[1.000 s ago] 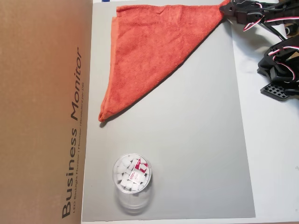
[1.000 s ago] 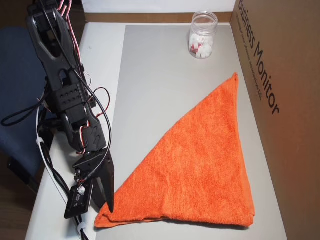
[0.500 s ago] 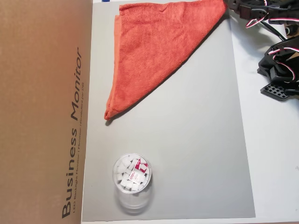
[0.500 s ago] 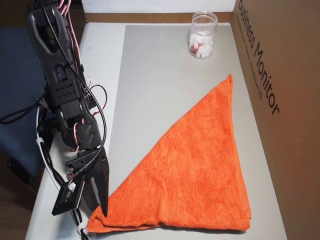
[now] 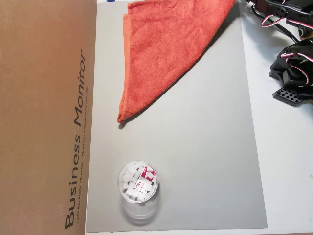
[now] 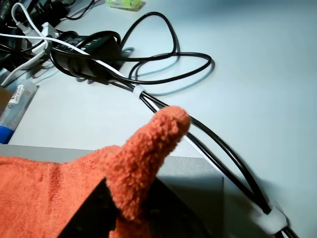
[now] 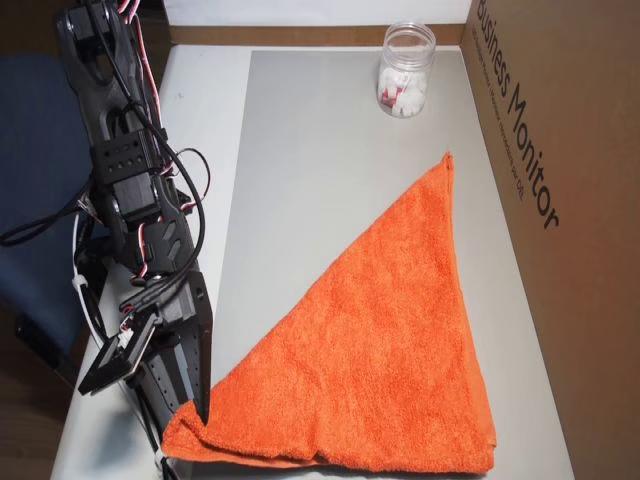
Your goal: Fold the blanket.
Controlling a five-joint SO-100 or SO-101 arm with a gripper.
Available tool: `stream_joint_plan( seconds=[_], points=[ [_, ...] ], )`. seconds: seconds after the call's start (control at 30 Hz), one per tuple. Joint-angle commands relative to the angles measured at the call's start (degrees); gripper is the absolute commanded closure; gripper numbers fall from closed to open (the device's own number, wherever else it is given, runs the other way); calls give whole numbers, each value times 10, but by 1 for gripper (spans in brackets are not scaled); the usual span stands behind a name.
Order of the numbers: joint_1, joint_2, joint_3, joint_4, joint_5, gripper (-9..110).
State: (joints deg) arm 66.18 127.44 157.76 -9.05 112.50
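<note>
We're on a white table with a grey rectangular mat on top. The orange-red terry-cloth blanket lies on the mat folded into a triangle, one long point toward the clear plastic jar of white pieces, well apart from it. The brown cardboard box lines the mat's edge. Our black two-finger gripper is clamped on the blanket's corner; in the wrist view that corner pokes up between the jaws, black cables behind.

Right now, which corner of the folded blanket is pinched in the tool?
The blanket's corner off the grey mat's edge, beside the arm; the tool grips it. The others lie free.
</note>
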Motion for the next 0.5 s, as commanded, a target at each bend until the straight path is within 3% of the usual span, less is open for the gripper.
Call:
stream_joint_plan(
  seconds=[0.0,0.47],
  points=[
    [-9,40,-24,-10,-6,102],
    [-124,69,-115,-10,-1,102]
  ],
)
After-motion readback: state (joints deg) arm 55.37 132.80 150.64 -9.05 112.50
